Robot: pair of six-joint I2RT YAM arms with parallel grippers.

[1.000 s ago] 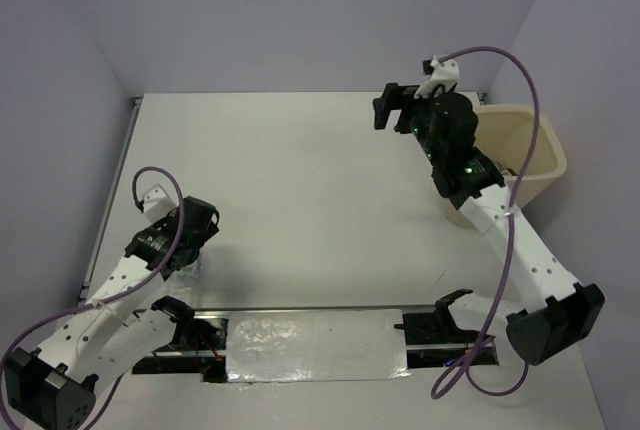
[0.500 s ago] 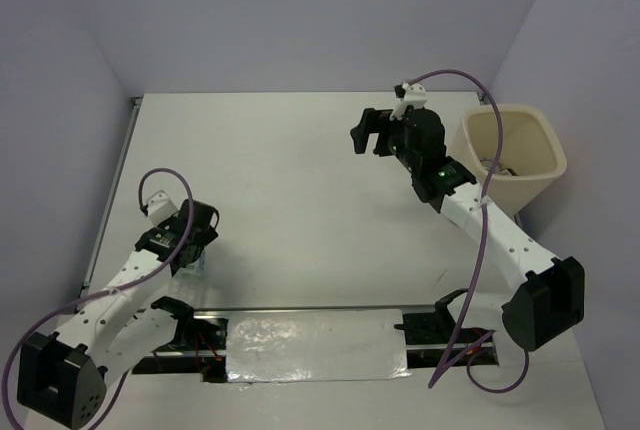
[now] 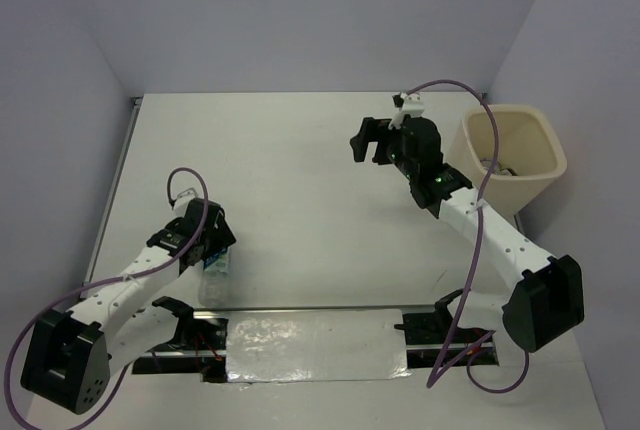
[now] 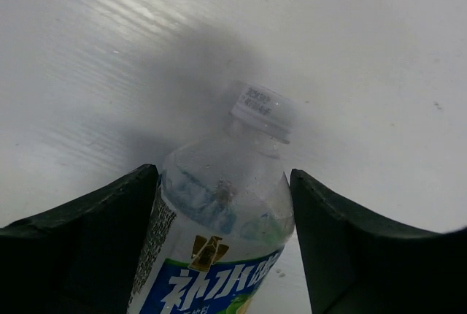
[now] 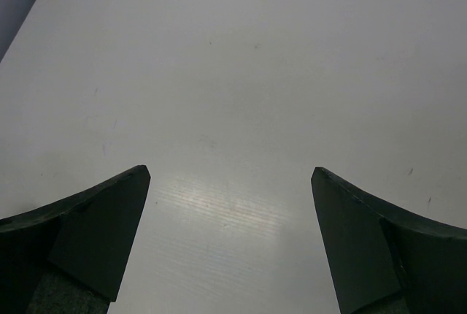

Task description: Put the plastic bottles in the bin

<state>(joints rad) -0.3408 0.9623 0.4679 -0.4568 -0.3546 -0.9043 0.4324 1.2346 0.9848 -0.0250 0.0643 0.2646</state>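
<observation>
My left gripper (image 3: 212,250) is closing on a clear plastic bottle (image 4: 219,219) with a blue and green label and a white cap. It has the bottle's upper part between its jaws, with the bottle still resting on the table. In the top view the bottle (image 3: 214,272) shows just under the gripper at the near left. My right gripper (image 3: 363,140) is open and empty above the bare table, left of the bin; its jaws stand wide apart in the right wrist view (image 5: 230,171). The cream-beige bin (image 3: 546,145) stands at the table's right edge, with some bottles dimly visible inside.
A metal rail with a foil-like sheet (image 3: 315,343) runs along the near edge between the arm bases. Purple cables loop over both arms. Walls close the table at the back and sides.
My right arm has swung left, away from above the bin, with the gripper empty. My left arm has moved down and slightly right to the bottle.
</observation>
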